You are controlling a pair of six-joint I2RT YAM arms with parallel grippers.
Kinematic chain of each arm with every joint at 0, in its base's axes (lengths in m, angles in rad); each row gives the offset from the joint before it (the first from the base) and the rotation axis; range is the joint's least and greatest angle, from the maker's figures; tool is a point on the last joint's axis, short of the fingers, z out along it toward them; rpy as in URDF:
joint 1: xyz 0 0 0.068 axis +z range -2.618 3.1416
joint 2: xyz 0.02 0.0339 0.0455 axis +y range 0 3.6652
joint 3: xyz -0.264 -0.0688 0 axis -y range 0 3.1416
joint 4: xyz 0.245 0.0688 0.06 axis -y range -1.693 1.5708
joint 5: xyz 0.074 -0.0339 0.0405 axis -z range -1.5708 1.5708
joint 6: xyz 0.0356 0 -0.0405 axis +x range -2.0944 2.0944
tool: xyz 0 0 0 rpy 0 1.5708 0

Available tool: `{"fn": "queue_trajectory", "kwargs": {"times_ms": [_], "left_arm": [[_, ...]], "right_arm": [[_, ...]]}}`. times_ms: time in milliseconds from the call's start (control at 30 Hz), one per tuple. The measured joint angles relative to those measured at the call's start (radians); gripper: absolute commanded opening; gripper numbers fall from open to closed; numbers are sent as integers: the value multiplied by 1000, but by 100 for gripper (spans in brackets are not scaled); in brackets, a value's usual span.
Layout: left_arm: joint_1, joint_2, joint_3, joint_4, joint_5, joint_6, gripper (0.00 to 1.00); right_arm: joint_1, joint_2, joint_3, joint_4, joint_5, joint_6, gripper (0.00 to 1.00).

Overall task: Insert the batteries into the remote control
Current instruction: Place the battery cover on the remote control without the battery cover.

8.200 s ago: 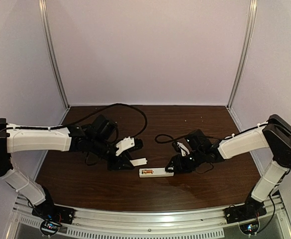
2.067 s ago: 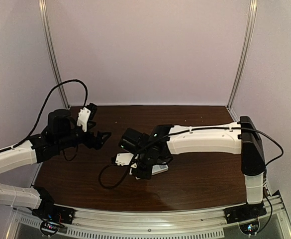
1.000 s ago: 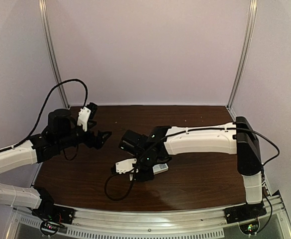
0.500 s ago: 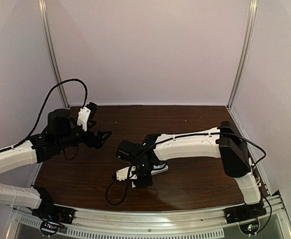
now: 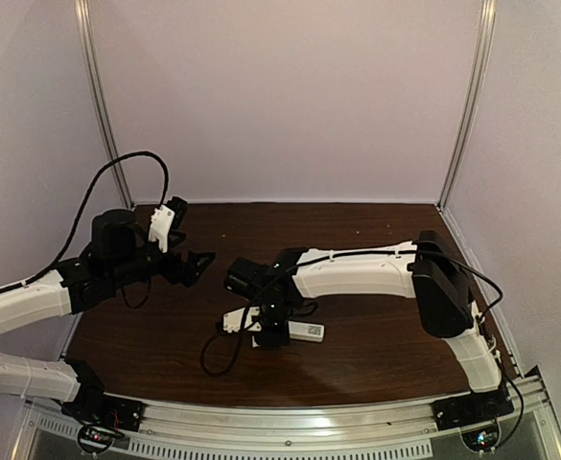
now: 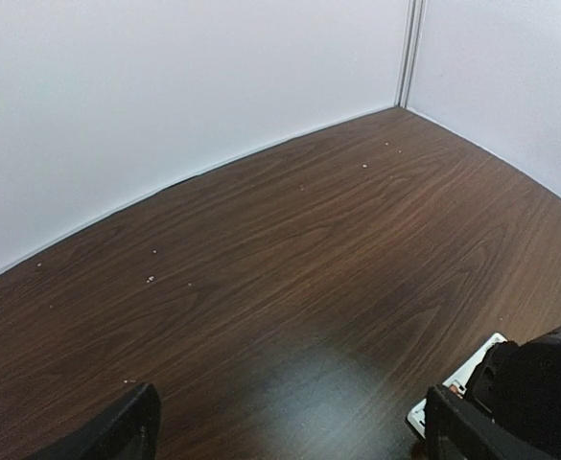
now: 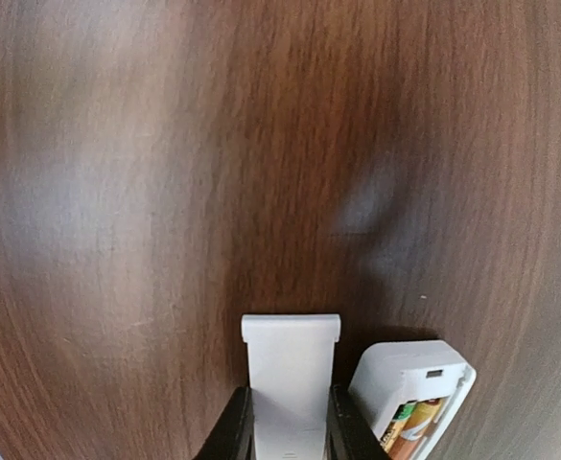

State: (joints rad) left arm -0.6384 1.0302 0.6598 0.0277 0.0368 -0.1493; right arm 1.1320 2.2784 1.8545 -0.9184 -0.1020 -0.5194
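Note:
The remote control lies on the dark wooden table, near the front middle. In the right wrist view its open end shows the batteries, orange and gold, lying inside the compartment. My right gripper is shut on a small white cover plate, held flat just left of that open end and apart from it. From above, the right gripper sits at the remote's left end. My left gripper hangs open and empty over the table's left, away from the remote.
Pale walls with metal corner posts close in the table. A black cable loops from the right wrist onto the table in front of the remote. In the left wrist view the right arm's black body fills the lower right corner.
The right arm's upper links have swung in and to the left while its gripper, still holding the cover plate, stayed by the remote's left end. The left arm has not moved.

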Motion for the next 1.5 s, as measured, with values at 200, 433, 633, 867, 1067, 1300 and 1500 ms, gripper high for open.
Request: {"fn": "queue_trajectory", "kwargs": {"times_ms": [200, 433, 633, 867, 1067, 1300, 1500], "left_arm": [[0, 0, 0, 0, 0, 0, 97], [0, 0, 0, 1, 0, 0, 97], [0, 0, 0, 2, 1, 0, 97], [2, 4, 0, 3, 2, 0, 97], [2, 11, 0, 9, 5, 0, 97], [2, 11, 0, 10, 5, 0, 97], [2, 11, 0, 10, 5, 0, 97]], "right_arm": [[-11, 5, 57, -4, -2, 20, 6], [-41, -3, 77, -2, 6, 74, 8], [-79, -3, 93, -6, 28, 134, 10], [-91, -3, 100, -13, 35, 181, 12], [-90, -3, 105, -23, 29, 213, 13], [-90, -3, 105, -36, 28, 240, 16], [-90, -3, 107, -43, 28, 262, 16]]}}
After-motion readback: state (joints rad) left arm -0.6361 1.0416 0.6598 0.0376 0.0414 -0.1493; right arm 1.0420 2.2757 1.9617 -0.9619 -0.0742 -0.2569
